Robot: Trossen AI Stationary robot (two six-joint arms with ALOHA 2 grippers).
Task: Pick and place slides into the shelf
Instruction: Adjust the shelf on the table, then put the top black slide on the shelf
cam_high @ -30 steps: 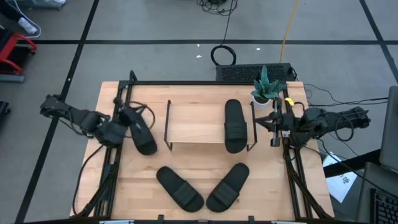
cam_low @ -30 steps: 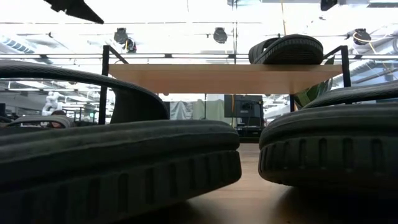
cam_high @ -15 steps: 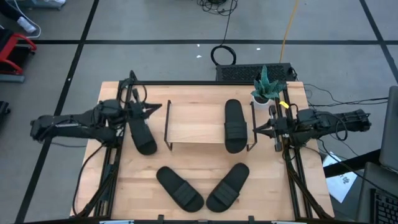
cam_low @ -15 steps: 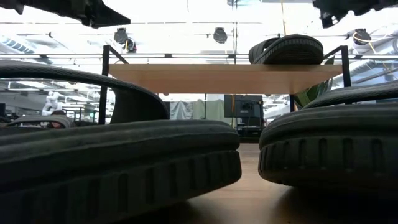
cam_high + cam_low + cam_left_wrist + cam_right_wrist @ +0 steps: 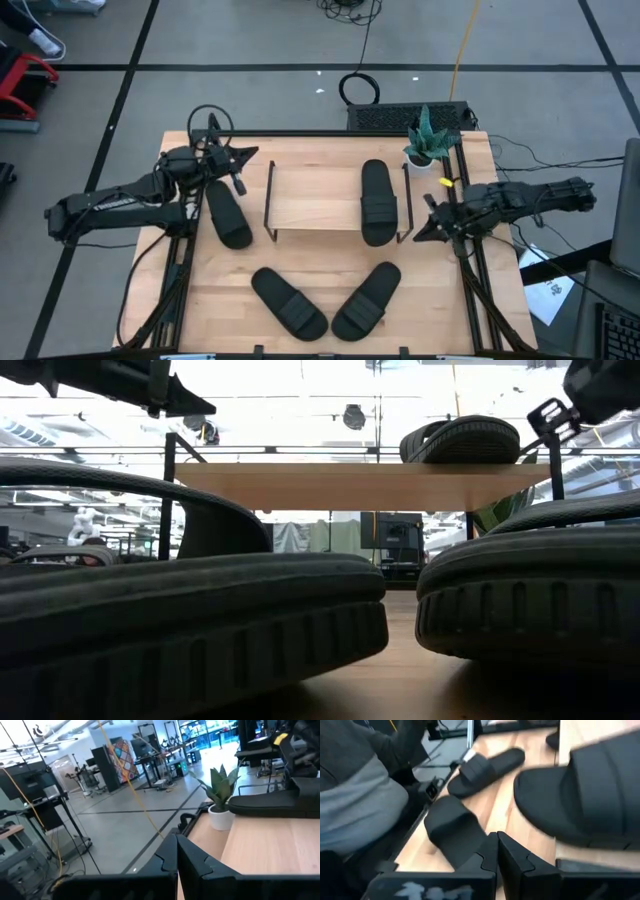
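I am looking down on the counter [image 5: 330, 255] with the shelf [image 5: 315, 200] standing near its middle. One slide [image 5: 378, 202] is lying on the right end of the shelf's plank top; in the low view the same slide [image 5: 462, 438] is sitting on top of the plank. A second slide [image 5: 227, 213] is lying flat on the counter just left of the shelf's left frame. Two more slides are resting in front of the shelf, toes angled toward each other: the left one [image 5: 288, 302] and the right one [image 5: 366, 300], well clear of the shelf.

My left hand [image 5: 240, 160] is hovering beside the shelf's rear left corner, above the far end of the second slide, with its fingers pressed together and holding nothing, as the left wrist view shows [image 5: 177, 860]. My right hand [image 5: 424, 226] is hanging just outside the shelf's right frame, near the slide on top, fingers also closed on nothing [image 5: 497, 852]. A potted plant [image 5: 427, 145] is standing behind the shelf's right end.
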